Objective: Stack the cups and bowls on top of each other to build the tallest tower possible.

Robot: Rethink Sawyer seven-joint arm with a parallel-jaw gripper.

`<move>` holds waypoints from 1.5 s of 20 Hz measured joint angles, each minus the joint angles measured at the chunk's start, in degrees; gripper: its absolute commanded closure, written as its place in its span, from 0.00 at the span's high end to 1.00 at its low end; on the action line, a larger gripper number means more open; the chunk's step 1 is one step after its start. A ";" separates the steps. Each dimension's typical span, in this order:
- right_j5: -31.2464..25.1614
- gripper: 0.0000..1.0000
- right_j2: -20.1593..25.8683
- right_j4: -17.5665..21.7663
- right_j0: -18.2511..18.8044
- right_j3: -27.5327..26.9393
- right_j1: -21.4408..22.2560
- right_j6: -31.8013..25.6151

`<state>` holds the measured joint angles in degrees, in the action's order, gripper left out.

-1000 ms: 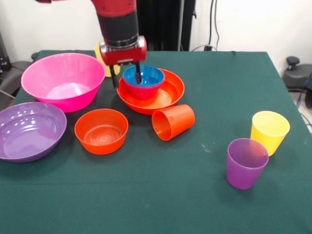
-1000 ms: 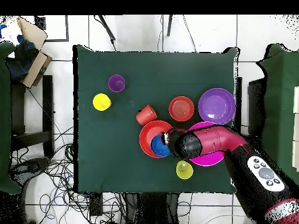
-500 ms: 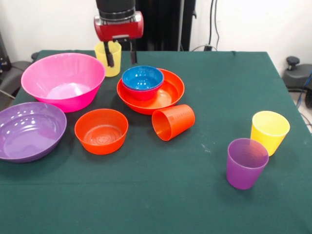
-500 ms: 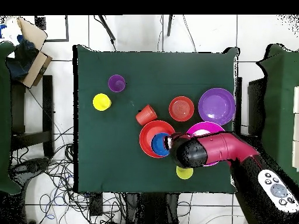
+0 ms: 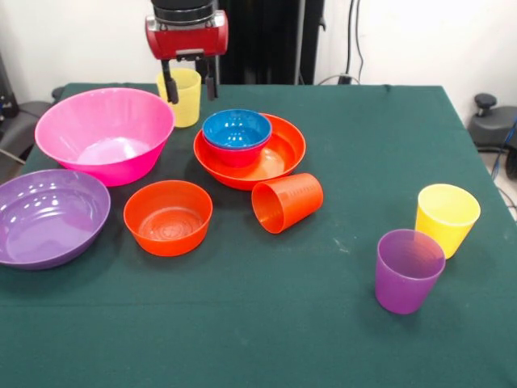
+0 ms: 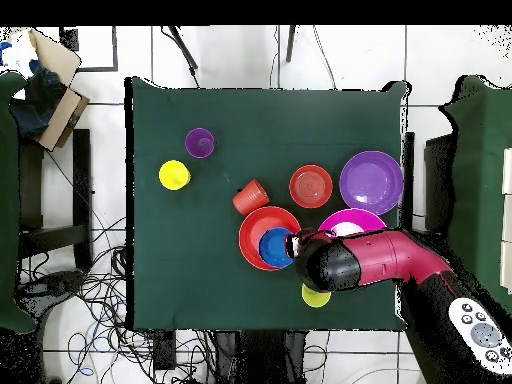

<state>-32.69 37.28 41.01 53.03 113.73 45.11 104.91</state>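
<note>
My gripper [image 5: 191, 90] hangs open at the far side of the table, its fingers [image 5: 171, 89] showing to either side of a yellow cup [image 5: 186, 101] without gripping it. A blue bowl [image 5: 236, 129] sits nested in a small magenta bowl [image 5: 234, 153], which rests in the wide orange bowl [image 5: 283, 153]. The big pink bowl [image 5: 105, 133], the purple bowl [image 5: 48, 214] and a small orange bowl [image 5: 168, 217] stand apart, each empty. An orange cup [image 5: 287, 202] lies on its side. In the overhead view my arm [image 6: 360, 262] covers a small part of the yellow cup [image 6: 316, 297].
A second yellow cup [image 5: 447, 218] and a purple cup [image 5: 409, 271] stand upright near the front right corner. A cardboard box [image 6: 55, 85] sits off the table.
My gripper has let go of the blue bowl, left it nested in the magenta bowl, risen, and moved back to the yellow cup at the far edge.
</note>
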 measured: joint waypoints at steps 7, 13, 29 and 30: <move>0.00 1.00 0.00 0.00 0.16 0.06 -1.69 0.00; 0.00 1.00 0.00 0.00 0.55 0.80 -2.94 0.00; 2.01 1.00 -0.32 4.10 0.69 1.03 -9.44 0.00; 2.21 1.00 -0.33 4.29 0.70 1.04 -9.89 0.00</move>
<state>-30.47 36.95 45.31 53.74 114.77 35.23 104.91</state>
